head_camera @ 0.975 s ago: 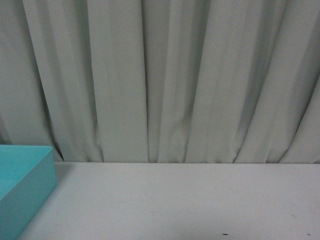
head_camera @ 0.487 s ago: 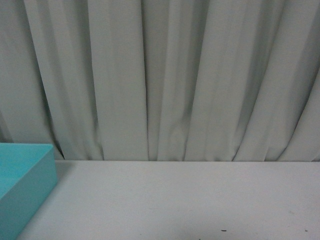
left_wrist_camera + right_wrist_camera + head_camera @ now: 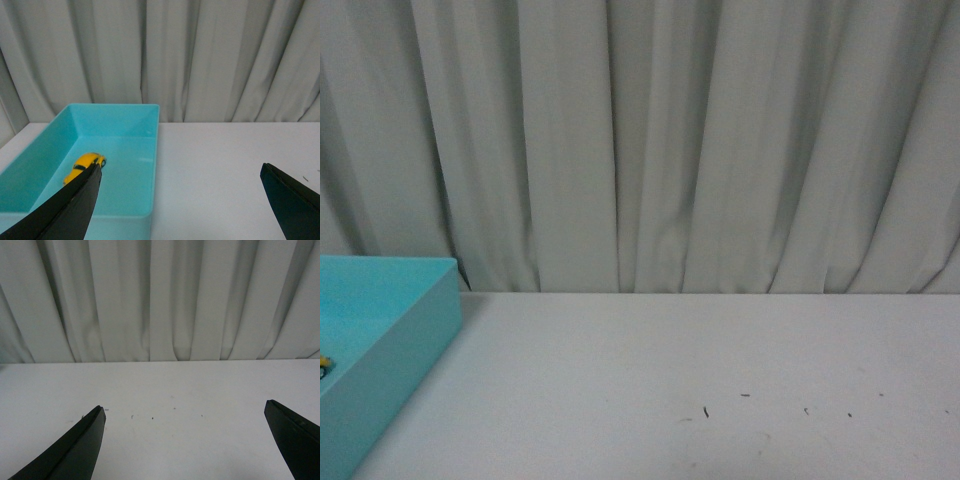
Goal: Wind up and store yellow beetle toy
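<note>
Nearest to us, our left gripper [image 3: 180, 200] is spread wide with nothing between its fingers, hanging above the white bench [image 3: 225, 165] just beside the turquoise bin [image 3: 150, 150]. Our right gripper [image 3: 185, 440] is likewise spread and empty, over bare bench with only a few dark specks [image 3: 152, 417].

The risk we see from here is small but real: the left fingers [image 3: 75, 205] sit close to the bin's near wall, so we judge that a careless pull-back or swing could clip the rim and shove the bin, sending the car rolling. If the spring is wound, a jolt might also set it running against a wall.

Farther off, the yellow beetle toy [image 3: 84, 165] rests on its wheels on the bin floor, near one long wall and apart from the others. We see nothing else in the bin. Beyond hangs the grey curtain [image 3: 165, 55].
</note>
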`<action>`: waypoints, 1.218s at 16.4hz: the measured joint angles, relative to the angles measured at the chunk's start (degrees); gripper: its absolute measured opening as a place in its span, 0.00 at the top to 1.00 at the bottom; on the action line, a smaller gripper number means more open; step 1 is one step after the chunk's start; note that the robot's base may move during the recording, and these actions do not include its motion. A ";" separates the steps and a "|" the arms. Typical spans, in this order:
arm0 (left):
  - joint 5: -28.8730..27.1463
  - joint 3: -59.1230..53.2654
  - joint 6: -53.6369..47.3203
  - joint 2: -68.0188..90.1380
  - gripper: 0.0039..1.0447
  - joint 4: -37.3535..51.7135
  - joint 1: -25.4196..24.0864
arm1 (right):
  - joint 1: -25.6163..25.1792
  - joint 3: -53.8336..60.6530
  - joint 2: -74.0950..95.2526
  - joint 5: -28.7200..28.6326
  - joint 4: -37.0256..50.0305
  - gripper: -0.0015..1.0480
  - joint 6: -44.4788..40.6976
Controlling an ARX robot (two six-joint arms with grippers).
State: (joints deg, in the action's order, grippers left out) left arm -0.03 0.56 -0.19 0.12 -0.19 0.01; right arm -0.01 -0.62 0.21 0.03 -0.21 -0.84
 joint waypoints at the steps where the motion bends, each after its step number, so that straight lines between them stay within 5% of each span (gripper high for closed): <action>1: -0.04 0.00 0.00 0.00 0.06 -0.07 0.00 | 0.00 0.00 0.00 -0.02 -0.02 0.06 0.00; 20: 0.00 0.00 0.00 -0.02 0.06 -0.02 0.00 | 0.00 0.00 -0.02 -0.02 0.02 0.06 0.00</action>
State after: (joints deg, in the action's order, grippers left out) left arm -0.03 0.56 -0.19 0.10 -0.21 0.01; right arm -0.01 -0.62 0.19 0.01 -0.19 -0.84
